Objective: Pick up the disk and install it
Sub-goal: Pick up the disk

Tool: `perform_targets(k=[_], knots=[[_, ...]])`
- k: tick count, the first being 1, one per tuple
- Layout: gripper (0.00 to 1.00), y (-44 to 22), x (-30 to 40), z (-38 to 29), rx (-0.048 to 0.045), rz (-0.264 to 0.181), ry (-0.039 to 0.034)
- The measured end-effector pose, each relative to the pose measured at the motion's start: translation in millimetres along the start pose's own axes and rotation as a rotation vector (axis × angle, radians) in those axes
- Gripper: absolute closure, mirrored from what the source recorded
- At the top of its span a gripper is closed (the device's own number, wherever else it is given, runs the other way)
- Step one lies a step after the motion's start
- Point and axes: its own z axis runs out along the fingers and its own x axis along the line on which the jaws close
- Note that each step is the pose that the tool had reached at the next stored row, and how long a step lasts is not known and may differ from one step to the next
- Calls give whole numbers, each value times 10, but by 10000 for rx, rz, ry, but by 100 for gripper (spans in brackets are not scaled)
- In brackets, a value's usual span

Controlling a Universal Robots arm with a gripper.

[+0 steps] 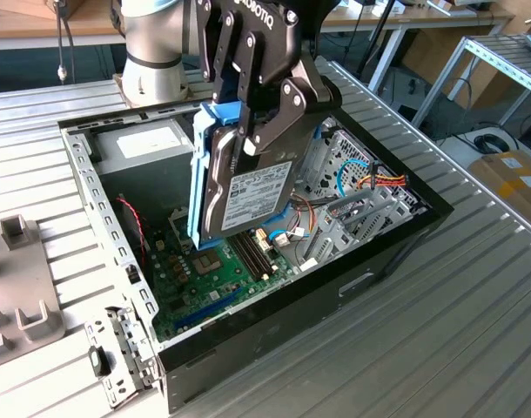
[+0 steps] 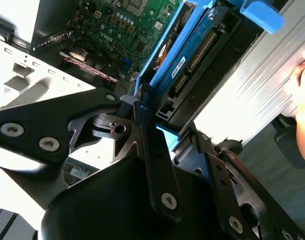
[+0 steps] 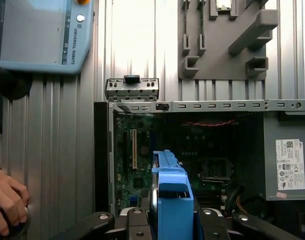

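The disk (image 1: 248,187) is a dark drive with a white label and a light blue frame. It hangs tilted, on edge, above the open computer case (image 1: 335,287), over the green motherboard (image 1: 200,279). My gripper (image 1: 258,131) is shut on the disk, its black fingers (image 1: 287,109) clamping the drive's upper part from both sides. In the first wrist view the disk's blue frame (image 3: 170,192) sticks out between the fingers (image 3: 135,220). In the second wrist view the disk (image 2: 192,47) shows edge-on, its connector side toward the gripper (image 2: 167,125).
A grey power-supply box (image 1: 144,139) sits in the case's far corner, and a metal drive cage (image 1: 352,183) with coloured cables lies at the exterior view's right. A grey fixture plate (image 1: 17,287) lies on the ribbed table. A teach pendant (image 3: 40,32) and a person's hand (image 3: 7,207) are beside the case.
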Motion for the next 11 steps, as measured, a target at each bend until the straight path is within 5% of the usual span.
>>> perform_targets(k=[11], knots=[[63,-31,0,-1,0,1,13]])
